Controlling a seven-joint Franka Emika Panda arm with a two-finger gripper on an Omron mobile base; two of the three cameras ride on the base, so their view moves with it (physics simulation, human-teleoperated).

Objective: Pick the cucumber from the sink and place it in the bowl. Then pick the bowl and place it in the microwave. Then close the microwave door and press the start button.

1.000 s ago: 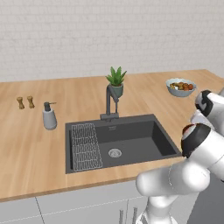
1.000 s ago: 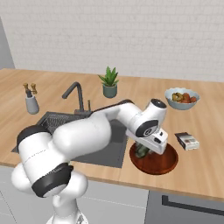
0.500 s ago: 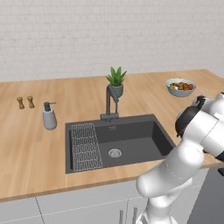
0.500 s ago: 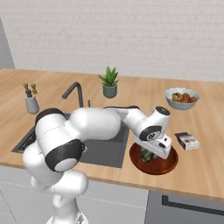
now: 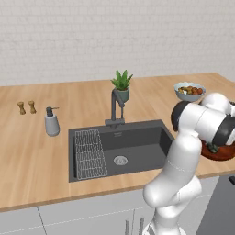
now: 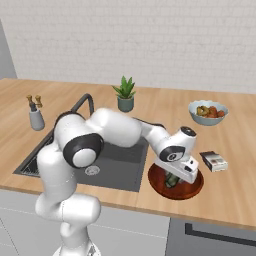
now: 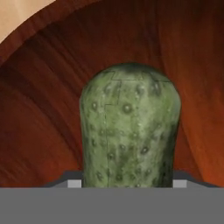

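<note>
**Wooden surface, cucumber held down inside the bowl**

Wood-grain planks run the whole length of the surface [image 5: 32, 156], backed by a wall of pale whitewashed brick, with grey cabinet fronts below. I see the dark grey sink [image 5: 137, 142] sunk into the middle, a wire rack [image 5: 90, 153] lying in its left part and a dark faucet [image 5: 115, 108] at its back edge. A potted plant [image 6: 124, 94] stands just behind the faucet. Left of the sink are a soap dispenser [image 5: 51, 122] and two small brown shakers [image 5: 26, 107]. Toward the right end sits a pale fruit bowl [image 6: 207, 112], and nearer the front edge a small white box [image 6: 213, 161].

My arm reaches across the sink to the reddish-brown bowl [image 6: 192, 187], which rests on the surface just right of the sink. My end effector [image 6: 172, 179] is lowered into it, its fingers clamped on the cucumber [image 7: 130, 131]. From the hand view the cucumber stands between the fingertips with the bowl's wood-grained inside right behind it; whether it touches the bottom I cannot tell.
</note>
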